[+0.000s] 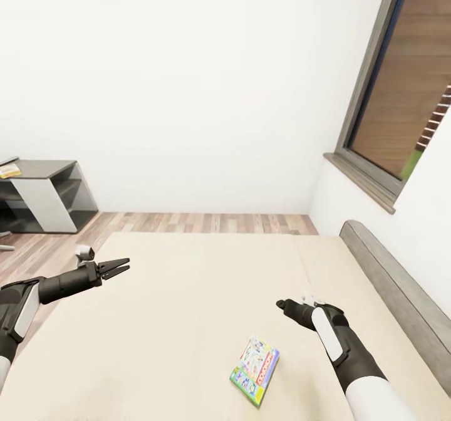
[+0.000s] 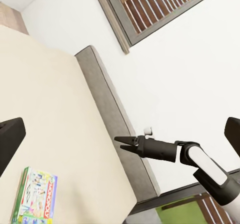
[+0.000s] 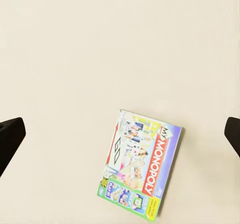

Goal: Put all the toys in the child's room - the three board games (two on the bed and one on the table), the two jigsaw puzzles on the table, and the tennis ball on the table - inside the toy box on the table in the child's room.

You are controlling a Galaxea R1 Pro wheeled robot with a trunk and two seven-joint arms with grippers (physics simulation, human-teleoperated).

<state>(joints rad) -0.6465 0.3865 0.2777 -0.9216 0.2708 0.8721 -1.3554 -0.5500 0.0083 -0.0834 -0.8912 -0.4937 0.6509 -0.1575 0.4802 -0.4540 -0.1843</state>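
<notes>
I see the Monopoly box (image 1: 255, 371) flat on the bed (image 1: 175, 321), near my right gripper (image 1: 282, 305). Right jaws look open, empty. Left gripper (image 1: 123, 267) hovers with jaws released, holding nothing.

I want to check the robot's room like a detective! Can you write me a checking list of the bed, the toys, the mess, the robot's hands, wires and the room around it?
Surface: cream bed, flat and smooth.
Job's things: one Monopoly board game lying flat on the bed, untouched.
Clutter: nothing seen.
Grippers: left gripper open over the bed, holding nothing; right gripper above the bed beyond the game, jaws open.
Cables: nothing seen.
Surroundings: white walls, window, grey headboard, wooden floor, grey table by the wall.
</notes>
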